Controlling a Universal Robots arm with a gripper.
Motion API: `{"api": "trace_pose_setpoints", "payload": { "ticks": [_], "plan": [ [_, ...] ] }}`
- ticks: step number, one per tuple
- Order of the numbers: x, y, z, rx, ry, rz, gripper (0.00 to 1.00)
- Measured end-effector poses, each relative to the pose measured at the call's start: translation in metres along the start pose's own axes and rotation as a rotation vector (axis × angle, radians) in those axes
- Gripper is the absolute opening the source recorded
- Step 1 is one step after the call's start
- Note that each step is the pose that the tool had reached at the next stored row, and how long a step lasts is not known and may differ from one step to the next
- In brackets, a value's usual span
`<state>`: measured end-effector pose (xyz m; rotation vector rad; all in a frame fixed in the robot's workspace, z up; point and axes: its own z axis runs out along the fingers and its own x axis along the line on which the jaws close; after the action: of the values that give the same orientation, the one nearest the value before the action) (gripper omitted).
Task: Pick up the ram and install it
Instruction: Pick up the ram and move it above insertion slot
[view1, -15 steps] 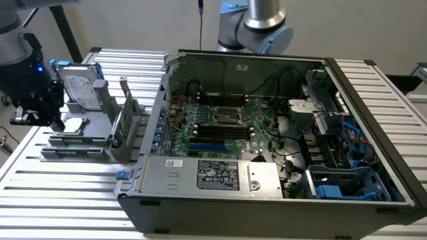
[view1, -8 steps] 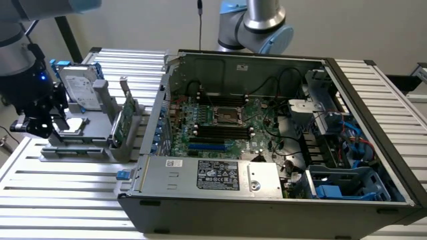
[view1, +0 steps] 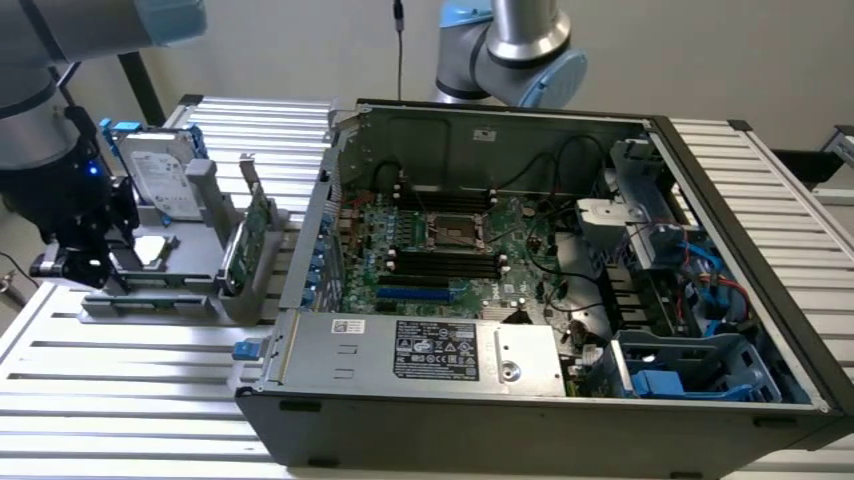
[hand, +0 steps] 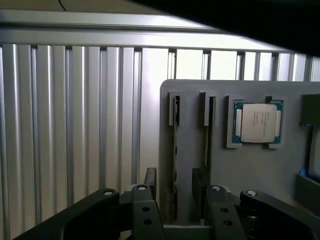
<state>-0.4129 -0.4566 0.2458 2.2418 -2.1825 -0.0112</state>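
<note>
At the exterior view's left, the arm's gripper (view1: 80, 265) hangs low over a grey holder (view1: 200, 290) on the slatted bench (view1: 134, 380). Its two fingers (hand: 150, 185) are spread apart, straddling the ram (hand: 176, 150). The ram stands on edge in one of the holder's two narrow slots, presumably so its faces can be pinched. Racked alongside are one hard drive (view1: 158, 180), one green card (view1: 254, 240) and one processor (hand: 257, 122). To the right, one open computer case (view1: 400, 420) lies with its motherboard facing up.
</note>
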Motion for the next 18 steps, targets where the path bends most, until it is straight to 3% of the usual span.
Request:
{"api": "trace_pose_setpoints", "payload": {
  "ticks": [8, 15, 18],
  "plan": [
    [0.001, -0.0002, 0.0146, 0.0001, -0.0026, -0.006, 0.42],
    [0.002, -0.0003, 0.0273, 0.0006, -0.0144, -0.016, 0.42],
    [0.003, -0.0003, 0.0319, 0.0009, -0.0242, -0.020, 0.42]
  ]
}}
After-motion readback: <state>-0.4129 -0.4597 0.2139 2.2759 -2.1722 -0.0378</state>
